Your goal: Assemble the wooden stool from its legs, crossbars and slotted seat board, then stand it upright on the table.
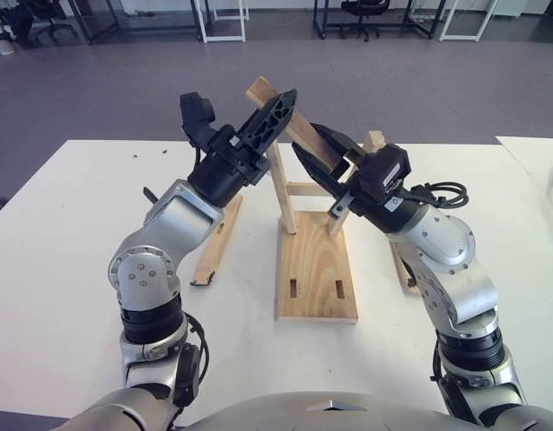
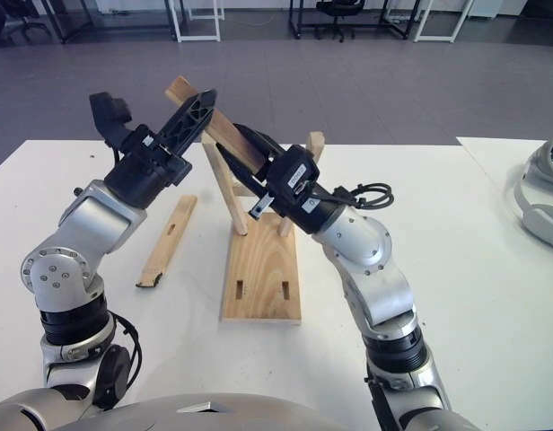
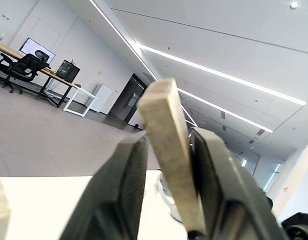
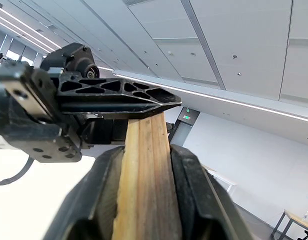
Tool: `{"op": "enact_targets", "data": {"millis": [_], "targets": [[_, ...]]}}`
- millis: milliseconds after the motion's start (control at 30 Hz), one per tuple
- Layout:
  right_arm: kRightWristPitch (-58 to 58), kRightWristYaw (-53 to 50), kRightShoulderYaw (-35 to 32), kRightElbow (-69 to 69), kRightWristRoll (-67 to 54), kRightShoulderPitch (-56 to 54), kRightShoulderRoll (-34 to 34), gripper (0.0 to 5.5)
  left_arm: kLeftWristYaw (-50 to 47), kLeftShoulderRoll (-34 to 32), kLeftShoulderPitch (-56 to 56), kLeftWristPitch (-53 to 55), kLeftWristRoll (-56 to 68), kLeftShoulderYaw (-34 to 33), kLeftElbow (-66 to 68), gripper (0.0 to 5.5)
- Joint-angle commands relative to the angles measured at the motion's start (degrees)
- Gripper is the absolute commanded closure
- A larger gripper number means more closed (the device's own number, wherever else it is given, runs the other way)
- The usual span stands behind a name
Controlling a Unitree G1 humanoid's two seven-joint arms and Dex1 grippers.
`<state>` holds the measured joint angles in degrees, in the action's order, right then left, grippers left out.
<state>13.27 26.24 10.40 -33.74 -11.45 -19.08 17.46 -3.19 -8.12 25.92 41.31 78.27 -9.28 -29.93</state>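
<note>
One loose leg (image 1: 214, 242) lies flat at the left of the table (image 1: 88, 206), clear of my work. My left gripper (image 1: 281, 108) has its fingers clamped on the upper end of a tilted bar (image 1: 299, 132). The right gripper (image 1: 308, 142) grips it lower, I judge to hand it over to the left gripper. Open air above; the legs crowd close beneath.

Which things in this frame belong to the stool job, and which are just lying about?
Job: seat board, standing legs, crossbar between them, slanted bar shut in left gripper and right gripper, loose slotted bar.
Lying about: white headset-like object, office chair behind.
</note>
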Motion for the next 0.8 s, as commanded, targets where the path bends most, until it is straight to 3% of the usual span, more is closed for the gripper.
{"op": "enact_targets", "data": {"millis": [33, 133, 233, 333, 400, 467, 567, 667, 800], "targets": [[-0.9, 1.0, 0.0, 0.9, 0.6, -0.3, 0.7, 4.18, -2.4, 0.3, 1.0, -2.0, 2.5, -0.3, -0.2, 4.64], [-1.3, 1.5, -0.3, 1.2, 0.7, -0.2, 0.9, 4.18, -2.8, 0.4, 0.5, -3.2, 3.8, -0.5, 0.0, 5.04], [-1.2, 1.6, -0.3, 1.5, 0.6, -0.1, 0.9, 4.18, -1.4, -0.5, -1.0, -3.5, 3.6, -0.4, 0.0, 5.09], [0.7, 2.7, 1.0, 1.1, 0.2, 2.9, 1.9, 3.33, 1.0, -3.6, -5.1, -4.4, 0.0, -2.4, -0.6, 5.09], [0.7, 3.3, 0.8, 1.0, 0.9, 9.1, 3.8, 2.93, 5.1, -8.8, -11.2, -6.0, -3.3, -8.2, -0.7, 5.09], [0.0, 2.1, -1.3, 2.6, 0.9, 16.2, 4.3, 2.89, 9.6, -12.2, -17.3, -9.6, -10.1, -12.9, 3.2, 5.09], [-3.3, 0.2, -1.5, 8.4, 3.8, 20.9, 4.2, 2.89, 16.2, -12.0, -21.8, -16.0, -22.4, -9.9, 13.1, 5.09], [-6.7, 0.1, -1.6, 13.7, 4.9, 22.1, 3.6, 2.89, 22.1, -9.9, -19.5, -22.1, -31.7, -5.6, 26.0, 5.09], [-10.0, 0.0, -2.0, 18.4, 5.7, 22.2, 2.9, 2.89, 26.4, -8.4, -17.7, -28.9, -38.0, -5.6, 36.3, 5.09]]}}
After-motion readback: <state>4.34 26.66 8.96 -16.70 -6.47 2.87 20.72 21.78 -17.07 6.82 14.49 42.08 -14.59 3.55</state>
